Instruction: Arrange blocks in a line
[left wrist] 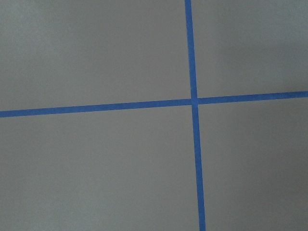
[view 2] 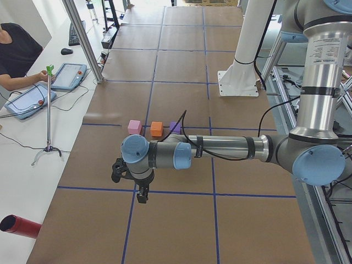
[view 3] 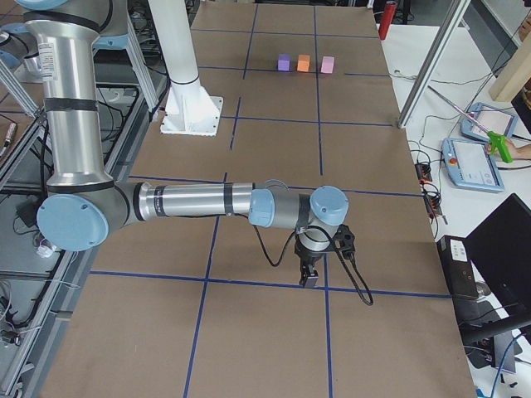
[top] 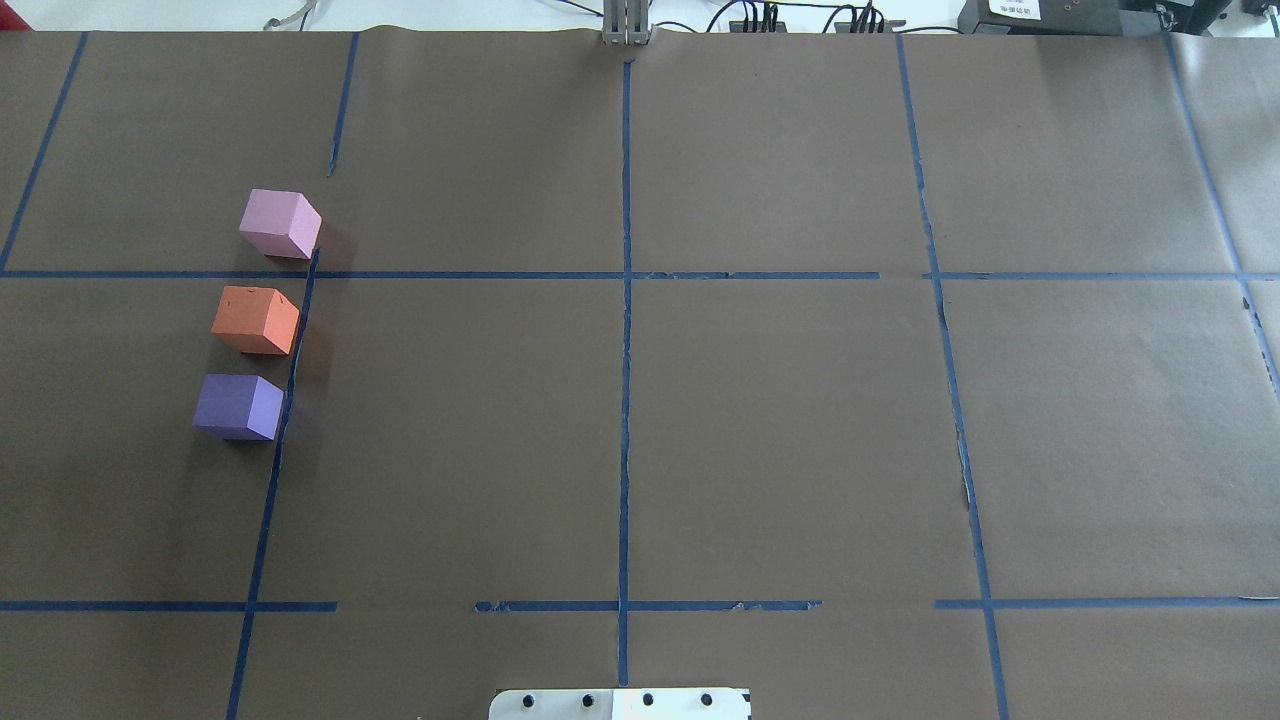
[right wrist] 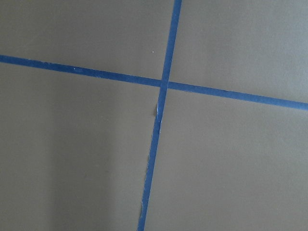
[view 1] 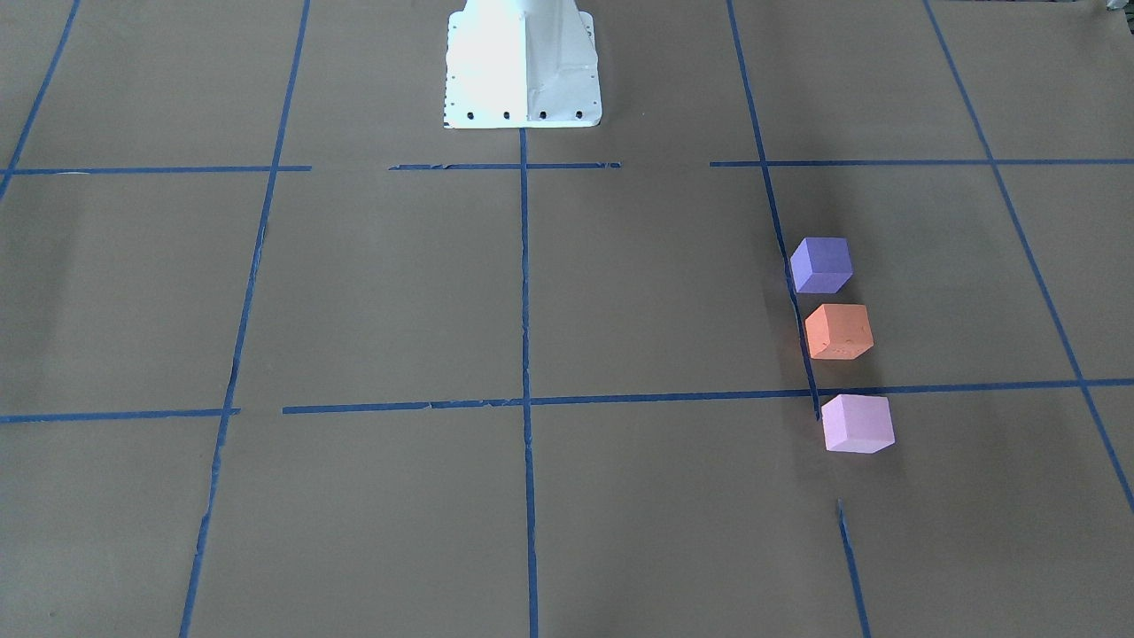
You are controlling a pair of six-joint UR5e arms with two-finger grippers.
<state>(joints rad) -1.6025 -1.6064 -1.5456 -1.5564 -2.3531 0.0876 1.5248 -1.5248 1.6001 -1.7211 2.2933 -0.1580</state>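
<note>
I am hanging my left gripper [view 2: 142, 193] fingers-down over the tabletop [top: 780, 450], high above a crossing of blue tape lines [left wrist: 194, 101]. At this distance I cannot tell whether it is spread or closed. I am hanging my right gripper [view 3: 309, 278] the same way at the other end of the tabletop, over another tape crossing [right wrist: 163, 83], and I cannot make out its state either. Neither gripper is touching any block.

The three blocks are sitting well apart from both grippers, on my left half of the tabletop. They are forming a row whose long axis is running straight away from my base [view 1: 523, 66], just beside a blue tape line [top: 290, 370]. The purple block [top: 238, 406] is lying nearest my base, the orange block [top: 256, 320] is sitting in the middle, and the pink block [top: 281, 223] is resting farthest out, just beyond a crosswise tape line. Small gaps are showing between neighbours, so none are touching. Each cube is resting flat on one face.
</note>
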